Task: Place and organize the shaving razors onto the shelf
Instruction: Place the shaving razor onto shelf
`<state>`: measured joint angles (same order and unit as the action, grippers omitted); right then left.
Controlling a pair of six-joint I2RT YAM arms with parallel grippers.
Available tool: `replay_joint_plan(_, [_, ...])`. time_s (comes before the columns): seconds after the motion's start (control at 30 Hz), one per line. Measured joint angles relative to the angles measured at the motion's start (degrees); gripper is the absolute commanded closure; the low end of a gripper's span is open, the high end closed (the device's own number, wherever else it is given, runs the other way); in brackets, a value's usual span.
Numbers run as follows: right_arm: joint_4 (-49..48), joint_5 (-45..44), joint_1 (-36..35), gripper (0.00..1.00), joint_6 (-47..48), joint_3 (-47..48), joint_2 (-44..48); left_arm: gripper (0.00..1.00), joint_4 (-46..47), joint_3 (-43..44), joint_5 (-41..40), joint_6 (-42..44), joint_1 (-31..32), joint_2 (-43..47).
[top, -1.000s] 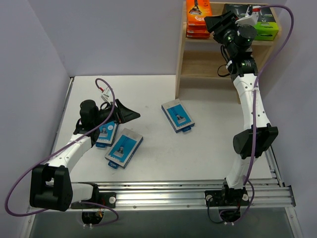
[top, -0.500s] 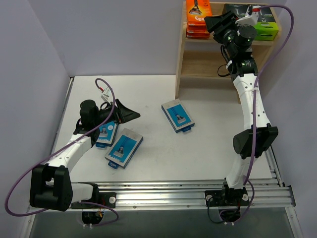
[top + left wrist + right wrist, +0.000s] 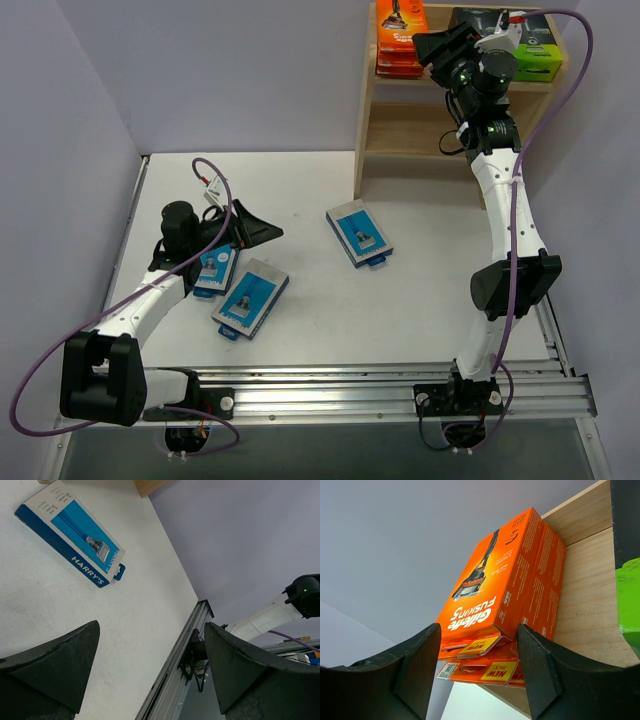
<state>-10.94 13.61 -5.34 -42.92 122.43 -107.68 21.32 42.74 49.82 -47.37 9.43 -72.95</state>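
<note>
We see the orange packs [image 3: 400, 35] stacked at the left end of the shelf's [image 3: 362, 120] top tier, with the black boxes [image 3: 530, 50] at its right end. The right end effector [image 3: 440, 45] hangs between them, pointing at the orange stack. Its fingers are apart with nothing clamped, and the stack is wider than their gap in the wrist view.

Three blue cards lie on the table [image 3: 300, 190]. One card [image 3: 358, 235] is near the shelf's foot, one [image 3: 250, 298] is mid-table, and one [image 3: 215, 268] is partly covered by the left arm and its purple cable [image 3: 215, 190]. The left end effector [image 3: 262, 232] is spread wide and empty, between the near pair and the far card, pointing towards the far one.
</note>
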Motion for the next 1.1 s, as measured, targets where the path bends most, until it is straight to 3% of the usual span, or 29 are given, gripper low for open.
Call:
replay_joint_plan(0.57, [0.0, 0.0, 1.0, 0.34, 0.8, -0.3, 1.3, 0.06, -0.1, -0.1, 0.0, 0.6, 0.0, 0.0])
replay_joint_plan(1.1, [0.0, 3.0, 3.3, 0.3, 1.1, -7.2, 11.4, 0.06, -4.2, 0.0, -1.1, 4.8, 0.0, 0.8])
